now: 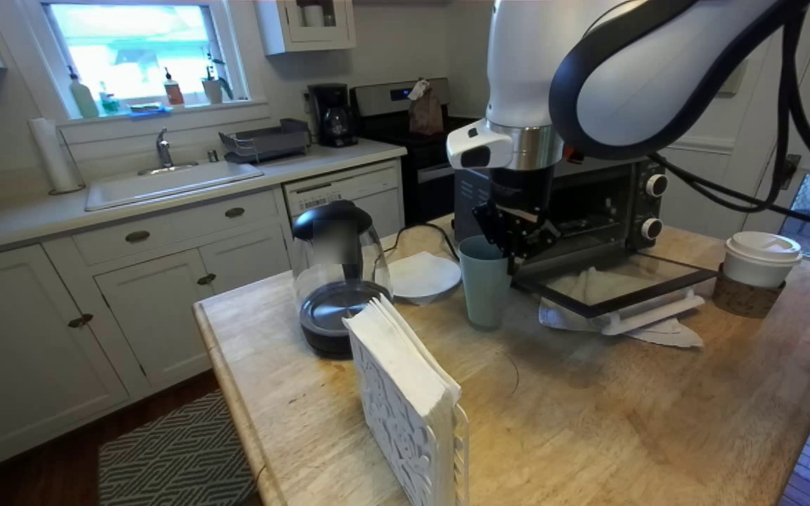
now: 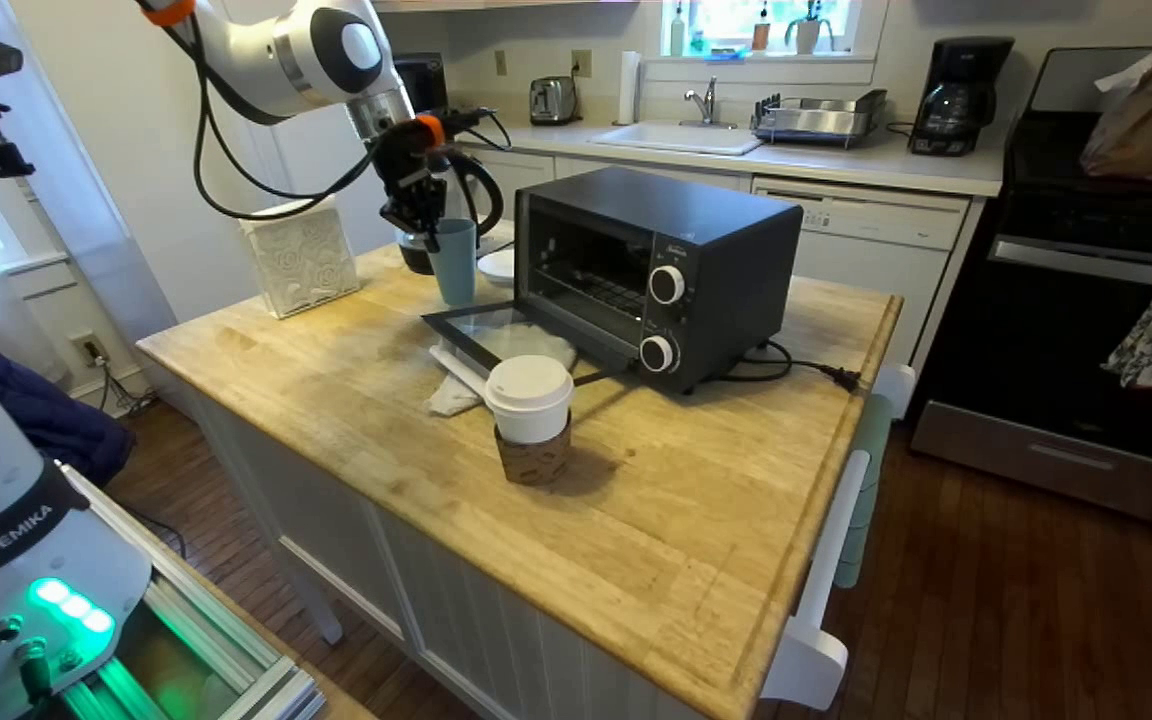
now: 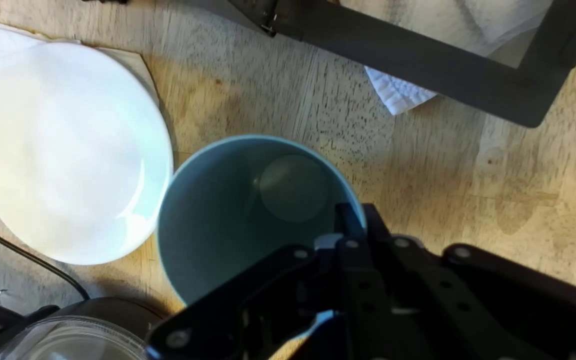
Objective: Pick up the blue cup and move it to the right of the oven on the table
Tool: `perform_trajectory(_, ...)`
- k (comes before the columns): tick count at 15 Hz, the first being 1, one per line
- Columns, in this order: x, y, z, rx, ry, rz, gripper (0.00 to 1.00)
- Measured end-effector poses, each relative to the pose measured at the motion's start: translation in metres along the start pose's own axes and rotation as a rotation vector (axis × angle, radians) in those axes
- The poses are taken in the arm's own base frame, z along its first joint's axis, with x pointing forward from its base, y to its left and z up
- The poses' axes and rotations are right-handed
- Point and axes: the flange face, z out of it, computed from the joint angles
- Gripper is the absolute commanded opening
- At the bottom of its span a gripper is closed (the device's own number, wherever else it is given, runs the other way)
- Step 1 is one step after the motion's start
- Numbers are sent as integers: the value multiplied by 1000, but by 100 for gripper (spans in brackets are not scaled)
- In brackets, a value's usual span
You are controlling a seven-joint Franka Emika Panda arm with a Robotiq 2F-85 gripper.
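Observation:
The blue cup (image 1: 484, 299) stands upright on the table (image 1: 588, 414), beside the oven's lowered door; it also shows in an exterior view (image 2: 454, 268) and the wrist view (image 3: 208, 225). Its base touches the wood. My gripper (image 1: 515, 261) is shut on the cup's rim. In the wrist view, one fingertip is inside the cup and one outside (image 3: 360, 216). The dark oven (image 2: 746, 300) has its door (image 1: 658, 294) open and flat toward the cup. In an exterior view, my wrist hides part of the oven.
A glass kettle (image 1: 335, 316) and a white plate (image 3: 68, 150) are close to the cup. A white napkin holder (image 1: 405, 422) is near the table edge. A white lidded tub in a brown sleeve (image 2: 531, 400) stands by the oven's knob side. Cloth lies under the door.

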Motion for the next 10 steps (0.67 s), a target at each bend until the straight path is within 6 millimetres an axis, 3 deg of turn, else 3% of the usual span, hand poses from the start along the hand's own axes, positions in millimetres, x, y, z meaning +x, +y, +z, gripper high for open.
perform_trajectory(5, -4, 1, 5, -7, 3, -14, 1)
perform_trajectory(6, -5, 2, 6, -16, 5, -19, 29)
perform_trajectory(8, -5, 3, 10, -24, 7, -26, 37)
perform_trajectory(10, -4, 3, 13, -26, 7, -33, 51)
